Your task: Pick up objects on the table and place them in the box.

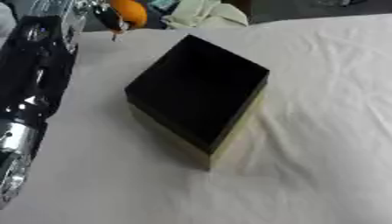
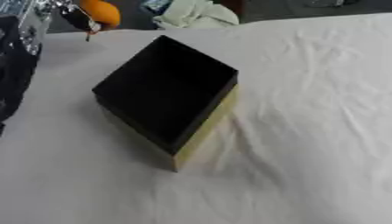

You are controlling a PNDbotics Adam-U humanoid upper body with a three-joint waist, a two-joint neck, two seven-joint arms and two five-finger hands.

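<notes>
A box (image 1: 197, 94) with a black lid and pale yellow outer walls stands closed in the middle of the white-clothed table (image 1: 321, 131). My left arm runs up the left edge of the view, black with silver joints. At the top left my left hand (image 1: 110, 16) is raised above the far table edge with its fingers curled round an orange object (image 1: 128, 12). My right hand shows in neither view.
A pale crumpled cloth (image 1: 207, 14) lies beyond the far table edge at the top centre. The tablecloth is wrinkled to the right of the box and in front of it.
</notes>
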